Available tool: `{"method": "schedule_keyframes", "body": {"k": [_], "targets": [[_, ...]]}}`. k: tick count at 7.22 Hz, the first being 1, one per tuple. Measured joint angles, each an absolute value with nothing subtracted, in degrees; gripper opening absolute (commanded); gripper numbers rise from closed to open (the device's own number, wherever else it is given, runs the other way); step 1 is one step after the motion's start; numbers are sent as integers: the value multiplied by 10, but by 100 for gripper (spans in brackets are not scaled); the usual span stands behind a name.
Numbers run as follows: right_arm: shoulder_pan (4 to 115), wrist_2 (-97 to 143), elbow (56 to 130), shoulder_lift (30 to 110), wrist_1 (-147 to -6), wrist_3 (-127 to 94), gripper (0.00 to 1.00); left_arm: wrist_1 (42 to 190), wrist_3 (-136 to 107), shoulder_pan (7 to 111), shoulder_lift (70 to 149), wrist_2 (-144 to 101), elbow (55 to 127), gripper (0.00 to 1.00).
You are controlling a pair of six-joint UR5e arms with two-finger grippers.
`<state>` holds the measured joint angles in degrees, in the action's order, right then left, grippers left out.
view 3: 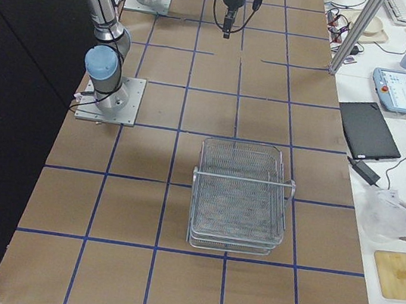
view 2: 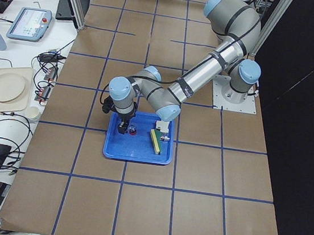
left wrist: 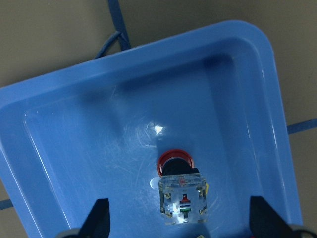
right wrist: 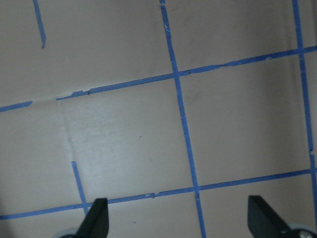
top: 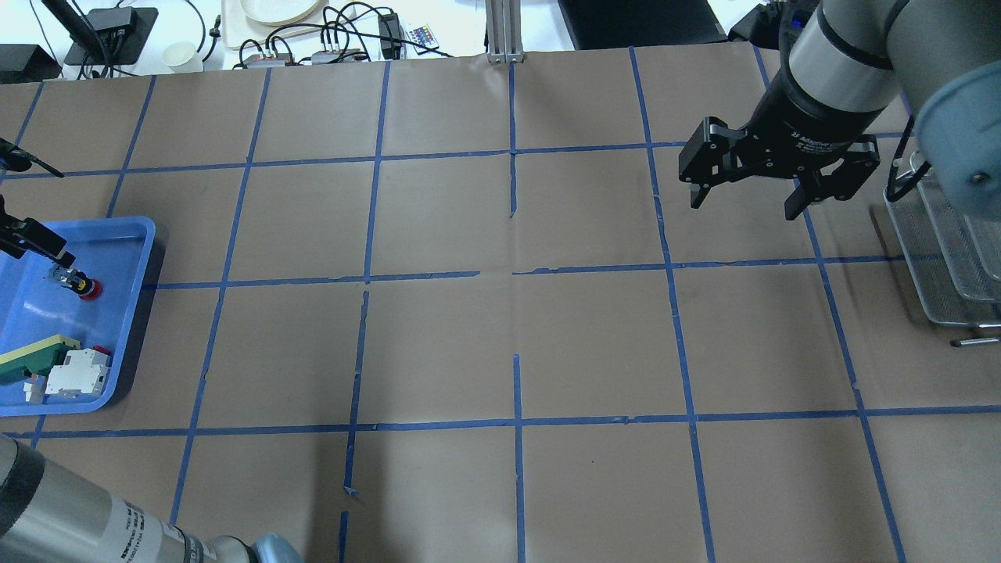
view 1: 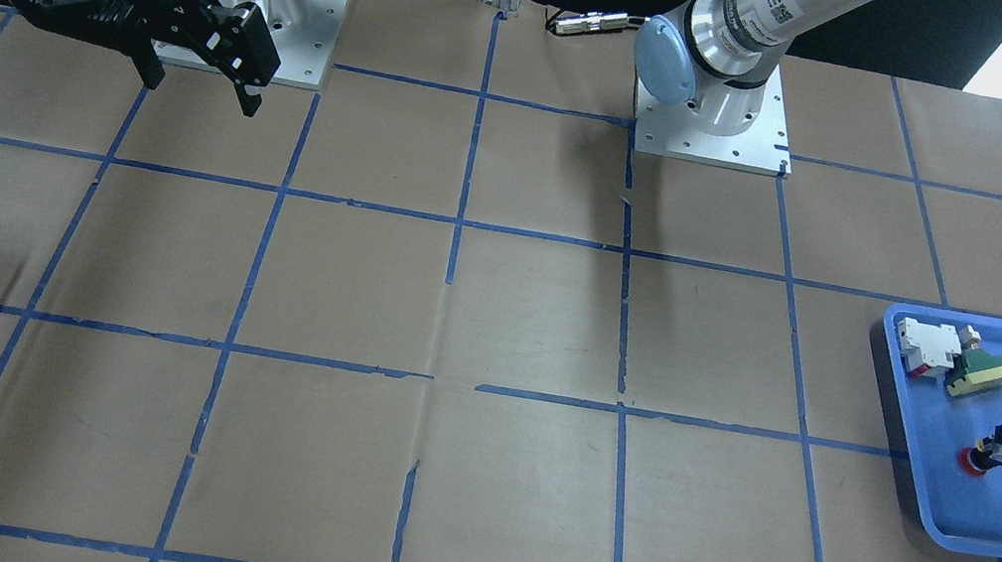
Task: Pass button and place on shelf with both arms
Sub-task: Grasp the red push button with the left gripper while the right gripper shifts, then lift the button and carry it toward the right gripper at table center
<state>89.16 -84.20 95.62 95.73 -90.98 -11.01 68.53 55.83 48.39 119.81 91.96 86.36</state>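
Note:
The button (left wrist: 179, 187) stands upside down in the blue tray (left wrist: 74, 148), red cap at the bottom. It also shows in the overhead view (top: 80, 284) and the front view (view 1: 979, 458). My left gripper (left wrist: 181, 225) hovers low over it, open, one finger on each side of the button and not touching it. My right gripper (top: 743, 202) is open and empty, held above the table near the wire-mesh shelf (top: 950, 250). The shelf (view 3: 241, 196) looks empty.
The tray (top: 133, 313) also holds a white-and-red block (top: 77, 373) and a green-and-yellow wedge (top: 31, 356) at the end away from the button. The table is brown paper with blue tape lines. The arm bases (view 1: 712, 123) stand at the robot's edge.

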Motion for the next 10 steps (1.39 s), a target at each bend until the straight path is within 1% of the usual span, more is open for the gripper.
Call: {"method": "schedule_keyframes", "body": {"k": [3, 4, 5, 6, 9, 10], "targets": [[892, -785, 955, 957, -901, -151, 100, 684, 563, 483, 1207, 919, 872, 76], [892, -783, 953, 959, -902, -153, 100, 683, 565, 483, 1207, 918, 881, 59], [893, -781, 952, 961, -902, -155, 100, 673, 573, 483, 1207, 918, 889, 28], [892, -781, 951, 960, -902, -156, 100, 655, 589, 483, 1207, 918, 895, 18], [890, -725, 957, 943, -896, -180, 100, 639, 606, 483, 1195, 918, 904, 13], [888, -698, 957, 935, -894, -211, 100, 647, 606, 482, 1187, 916, 904, 13]]}}
